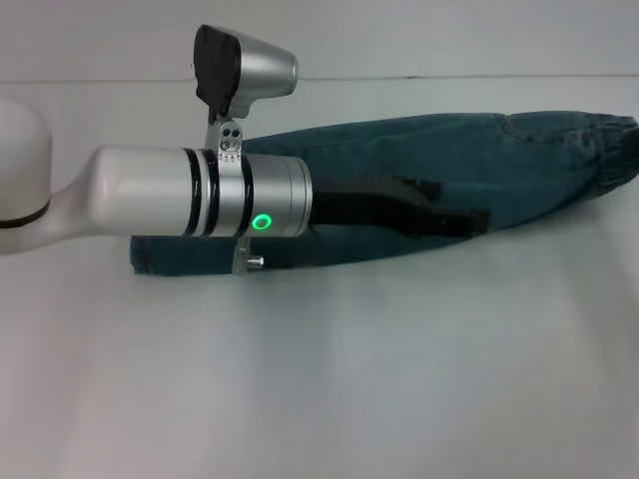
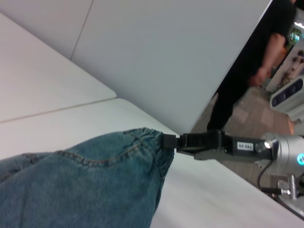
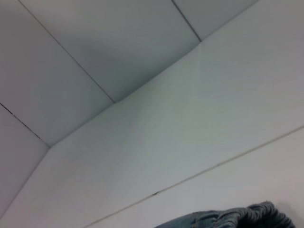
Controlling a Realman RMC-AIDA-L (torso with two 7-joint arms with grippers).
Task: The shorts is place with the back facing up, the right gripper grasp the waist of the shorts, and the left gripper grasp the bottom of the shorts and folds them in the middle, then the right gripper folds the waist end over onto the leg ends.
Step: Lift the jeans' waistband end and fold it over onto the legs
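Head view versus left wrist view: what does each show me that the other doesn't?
Only the head view shows the left tool on its silver wrist with the green light, over the middle of the shorts, and the leg ends at the far side from the waist. Only the left wrist view shows the right tool clamped on the waist of the shorts, plus a person in black beyond the table. Both show the denim shorts lying on the white table.

White table (image 1: pixel 319 379), with the shorts (image 1: pixel 429 165) folded lengthwise, flat across its far half.
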